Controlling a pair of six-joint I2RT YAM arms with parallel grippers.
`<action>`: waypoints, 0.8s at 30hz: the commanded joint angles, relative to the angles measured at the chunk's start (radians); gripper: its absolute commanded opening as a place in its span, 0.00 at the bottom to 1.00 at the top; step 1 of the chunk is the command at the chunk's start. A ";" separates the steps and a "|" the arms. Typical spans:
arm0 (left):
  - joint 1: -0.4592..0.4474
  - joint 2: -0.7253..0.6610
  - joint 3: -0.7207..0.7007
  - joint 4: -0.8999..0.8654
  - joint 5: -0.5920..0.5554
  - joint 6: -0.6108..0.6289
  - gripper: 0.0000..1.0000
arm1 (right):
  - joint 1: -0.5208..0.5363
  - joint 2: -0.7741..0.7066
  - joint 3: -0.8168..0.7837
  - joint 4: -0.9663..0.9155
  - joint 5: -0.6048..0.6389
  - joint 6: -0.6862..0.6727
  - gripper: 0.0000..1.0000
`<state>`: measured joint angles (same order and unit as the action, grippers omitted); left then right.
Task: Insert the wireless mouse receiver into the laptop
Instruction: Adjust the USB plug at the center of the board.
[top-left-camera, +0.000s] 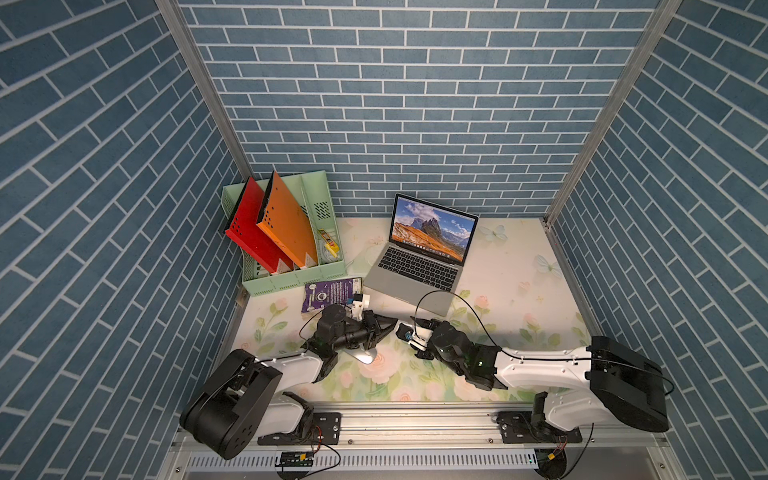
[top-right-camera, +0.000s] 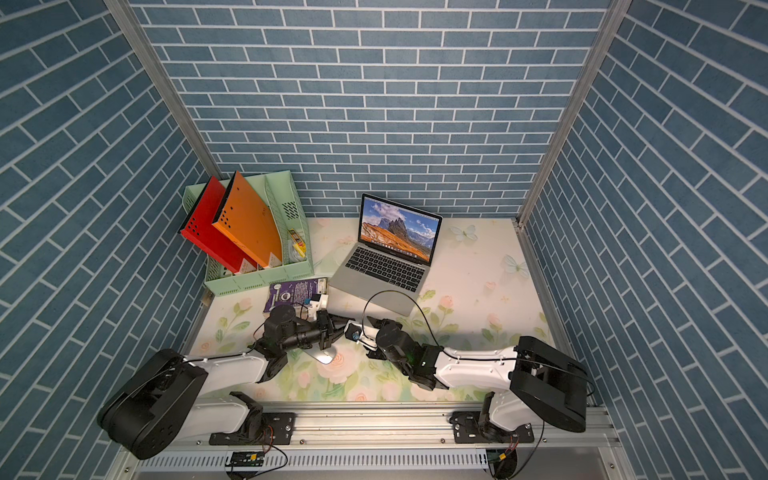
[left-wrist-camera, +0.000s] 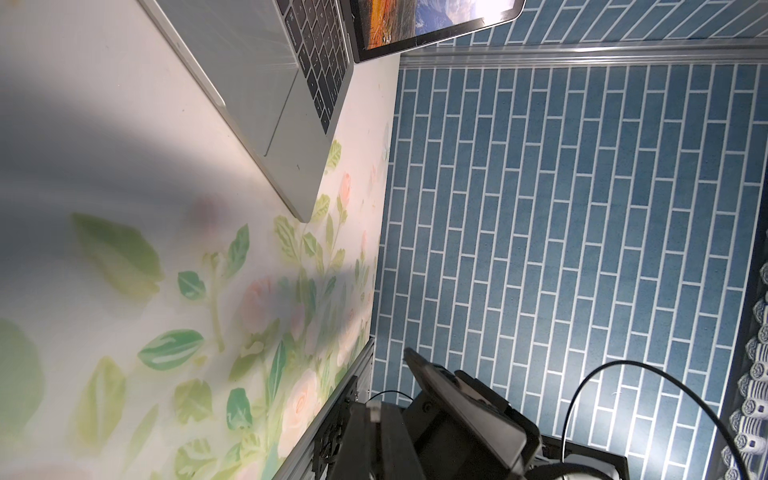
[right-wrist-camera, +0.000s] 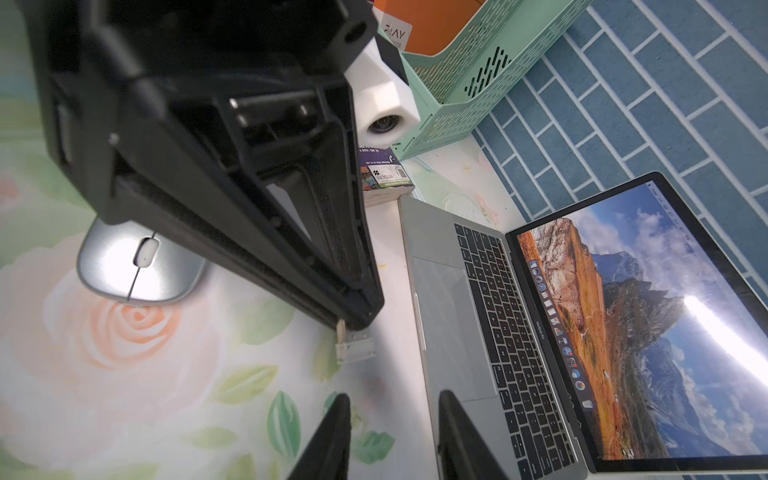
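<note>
My left gripper (top-left-camera: 394, 323) (right-wrist-camera: 358, 321) hangs over the mat in front of the laptop, shut on the wireless mouse receiver (right-wrist-camera: 354, 348) (left-wrist-camera: 375, 409), a small white and metal plug that sticks out past its tips. Facing it tip to tip, and close, is my right gripper (top-left-camera: 415, 322) (right-wrist-camera: 395, 399), which is open with nothing between its fingers. The silver-grey laptop (top-left-camera: 419, 266) (top-right-camera: 386, 266) (right-wrist-camera: 540, 332) stands open behind both, with a mountain wallpaper on its screen. The wireless mouse (top-left-camera: 365, 357) (right-wrist-camera: 137, 270) lies on the mat, partly under the left arm.
A mint-green file rack (top-left-camera: 291, 266) with a red and an orange folder stands at the back left. In front of it lies a purple book (top-left-camera: 328, 293). Blue brick walls close in three sides. A metal rail (top-left-camera: 415, 415) runs along the front.
</note>
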<state>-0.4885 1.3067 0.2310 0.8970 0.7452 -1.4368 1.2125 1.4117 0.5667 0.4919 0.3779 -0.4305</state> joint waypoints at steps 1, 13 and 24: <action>-0.003 -0.011 -0.007 0.029 0.015 -0.018 0.00 | 0.014 0.021 0.033 0.030 0.013 -0.045 0.35; -0.004 -0.010 -0.006 0.028 0.043 -0.023 0.00 | 0.039 0.082 0.086 0.029 0.011 -0.092 0.23; -0.004 -0.043 -0.015 0.024 0.049 -0.041 0.00 | 0.051 0.131 0.094 0.039 0.104 -0.162 0.13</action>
<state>-0.4835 1.2877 0.2173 0.8799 0.7372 -1.4742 1.2587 1.5188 0.6426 0.5110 0.4320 -0.5606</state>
